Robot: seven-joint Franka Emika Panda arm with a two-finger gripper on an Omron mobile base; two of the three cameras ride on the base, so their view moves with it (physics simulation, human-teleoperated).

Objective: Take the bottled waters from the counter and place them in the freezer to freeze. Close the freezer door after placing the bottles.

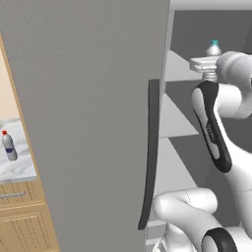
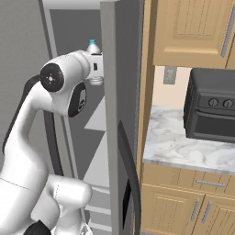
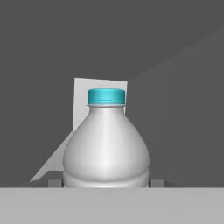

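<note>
A white bottled water with a teal cap (image 3: 105,144) stands upright between my fingertips, and my gripper (image 3: 106,181) is shut on its body. The arm holds it high inside the freezer (image 1: 206,29), above the white shelves (image 1: 172,118). Its cap and shoulder, the teal-capped bottle (image 1: 213,49), rise above my gripper (image 1: 210,66). From the right, the same bottle (image 2: 93,47) tops my gripper (image 2: 95,69). The freezer door (image 1: 93,123) stands wide open with its dark bar handle (image 1: 151,147). The red-capped bottled water (image 1: 9,146) stands on the counter (image 1: 19,170) at far left.
The fridge's other grey door (image 2: 121,92), with a dark handle and a black panel, sits just right of the arm. Beyond it a black toaster oven (image 2: 211,108) rests on another marble top (image 2: 174,147), under wooden wall cabinets (image 2: 193,32).
</note>
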